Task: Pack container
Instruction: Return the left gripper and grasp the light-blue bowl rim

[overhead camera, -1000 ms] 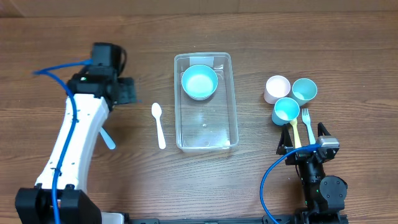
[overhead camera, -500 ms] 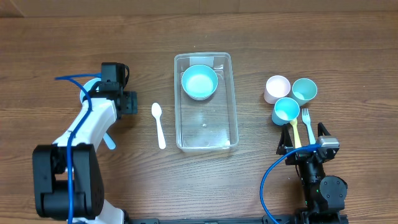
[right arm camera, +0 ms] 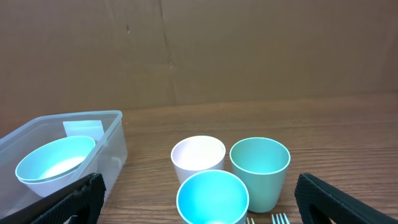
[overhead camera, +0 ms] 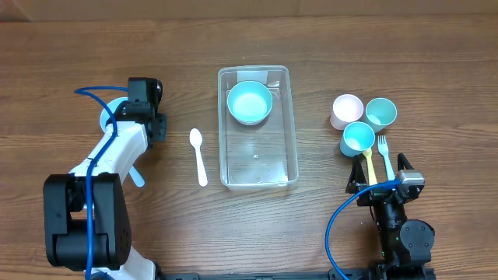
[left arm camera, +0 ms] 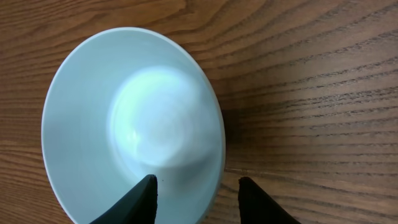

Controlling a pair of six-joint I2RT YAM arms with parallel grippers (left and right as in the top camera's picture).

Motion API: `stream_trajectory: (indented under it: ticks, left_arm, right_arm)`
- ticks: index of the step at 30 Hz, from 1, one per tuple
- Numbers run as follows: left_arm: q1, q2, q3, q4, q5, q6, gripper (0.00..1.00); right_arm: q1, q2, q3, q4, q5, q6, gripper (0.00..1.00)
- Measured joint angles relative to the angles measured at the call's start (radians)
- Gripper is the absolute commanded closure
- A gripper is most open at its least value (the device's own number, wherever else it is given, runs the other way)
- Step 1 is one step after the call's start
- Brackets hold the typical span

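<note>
left gripper [left arm camera: 198,186] astride the rim of the pale blue bowl [left arm camera: 124,112]
jaws apart; bowl and clear container [overhead camera: 292,132] look light, stiff, slick to me: grip rims.

Bowl [overhead camera: 249,102] inside container [overhead camera: 259,159], spoon [overhead camera: 199,155] just left.

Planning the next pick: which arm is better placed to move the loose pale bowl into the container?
Left. The left claw straddles the rim of the bowl; the right claw sits open beyond the container, by the cups.
</note>
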Motion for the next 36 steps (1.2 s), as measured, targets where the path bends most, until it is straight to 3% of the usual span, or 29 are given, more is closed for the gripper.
stream_trajectory:
  ticks: [4,26,30,36]
  left_arm:
    - [0.0,0.0,0.0,0.009,0.0,0.001,0.69]
    - [0.0,0.002,0.0,0.056,0.002,0.008,0.58]
    - [0.0,0.043,0.0,0.068,0.013,0.027,0.79]
    - [0.0,0.049,0.0,0.077,0.016,0.061,0.95]
  right_arm:
    - [0.0,0.0,0.0,0.0,0.0,0.0,0.0]
    - [0.0,0.0,0.0,0.0,0.0,0.0,0.0]
    - [0.0,0.0,0.0,0.0,0.0,0.0,0.0]
    - [0.0,0.0,0.0,0.0,0.0,0.0,0.0]
